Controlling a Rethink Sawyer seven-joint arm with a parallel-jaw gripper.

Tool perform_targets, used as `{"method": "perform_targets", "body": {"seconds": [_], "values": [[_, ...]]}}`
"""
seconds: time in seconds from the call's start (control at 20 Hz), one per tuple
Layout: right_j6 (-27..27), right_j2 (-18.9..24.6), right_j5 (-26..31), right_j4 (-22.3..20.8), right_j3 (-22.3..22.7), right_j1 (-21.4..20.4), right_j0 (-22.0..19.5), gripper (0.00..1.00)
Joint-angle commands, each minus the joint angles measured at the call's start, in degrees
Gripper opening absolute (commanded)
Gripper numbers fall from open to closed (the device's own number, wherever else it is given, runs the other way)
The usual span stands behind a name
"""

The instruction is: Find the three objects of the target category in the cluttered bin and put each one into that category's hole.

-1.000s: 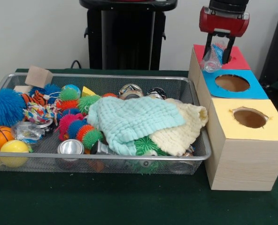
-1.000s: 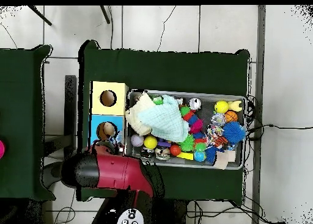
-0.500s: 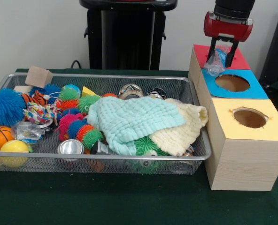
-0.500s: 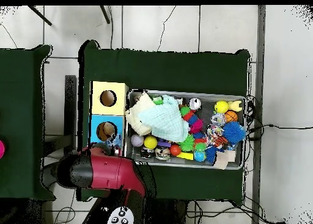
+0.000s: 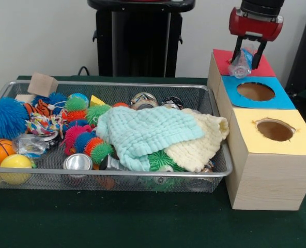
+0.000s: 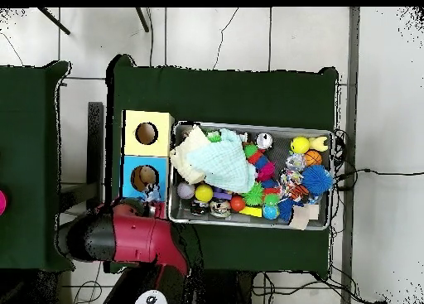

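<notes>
Overhead, the red-and-black gripper point(image 5: 247, 58) hung above the red-topped box point(image 5: 262, 66), its fingers pinching a crumpled clear plastic bottle point(image 5: 242, 63). Just beside it sat the round hole in the blue paper top point(image 5: 255, 91), with the wide silver wire-mesh bin point(image 5: 117, 173) alongside.

The blue-topped hole point(image 5: 255, 91) lies open from above. The gripper point(image 5: 247, 59), clamping a crumpled clear bottle point(image 5: 242, 62), hangs at its 12 o'clock. The cluttered bin point(image 5: 117, 173) is crowded throughout.
</notes>
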Motion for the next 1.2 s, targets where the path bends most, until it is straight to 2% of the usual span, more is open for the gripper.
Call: {"method": "perform_targets", "body": {"seconds": [0.05, 0.35, 0.65, 0.9, 1.2], "values": [[17.6, -0.8, 7.8, 3.6, -4.1, 1.3, 1.2, 0.0], [18.4, -1.2, 9.4, 4.6, -8.2, 4.2, 2.0, 0.0], [19.0, -0.8, 9.8, 5.3, -10.2, 5.8, 1.9, 0.0], [19.8, -0.3, 8.2, 6.2, -13.4, 9.6, 1.9, 0.0], [20.0, -0.8, 9.6, 6.1, -14.0, 9.2, 2.3, 0.0]]}}
